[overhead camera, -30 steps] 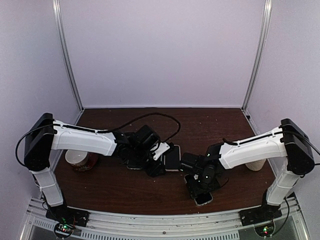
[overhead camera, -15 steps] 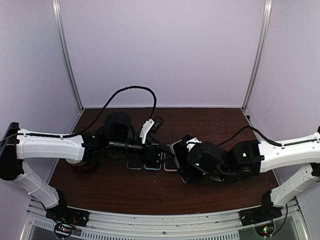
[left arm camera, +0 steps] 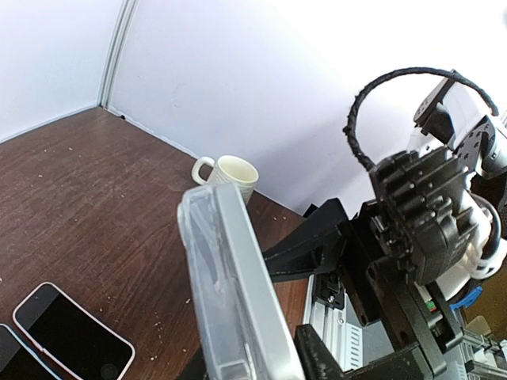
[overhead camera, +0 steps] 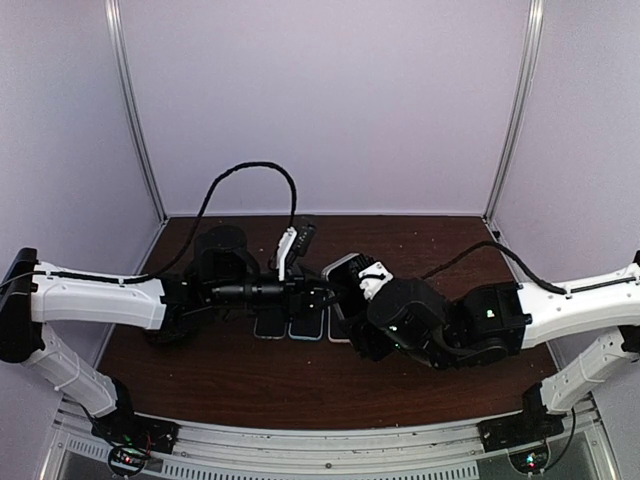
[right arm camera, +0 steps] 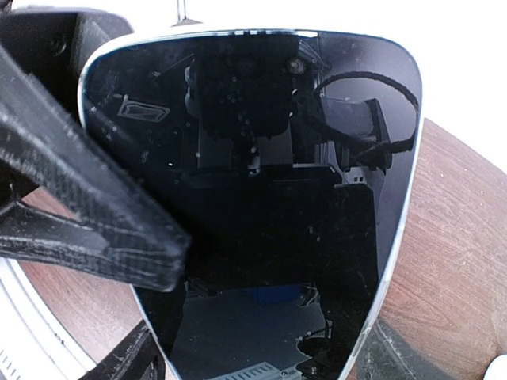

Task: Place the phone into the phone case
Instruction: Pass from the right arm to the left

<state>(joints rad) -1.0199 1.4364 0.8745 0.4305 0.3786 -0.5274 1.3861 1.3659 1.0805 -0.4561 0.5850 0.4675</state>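
Above the middle of the table (overhead camera: 430, 245), the left gripper (overhead camera: 318, 292) has its fingers clamped on the clear phone case (left arm camera: 214, 261), which stands upright on edge. At its 3 o'clock the right gripper (overhead camera: 352, 295), fingers spread wide, grips the phone (right arm camera: 261, 198) across its width. The phone lies against the case; I cannot tell whether it is seated. Spare handsets (overhead camera: 290, 327) lie at 6 o'clock.

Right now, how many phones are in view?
4. Three lie side by side on the table: left phone, middle phone, right phone, partly covered. The fourth phone sits in the right gripper. More may be hidden.
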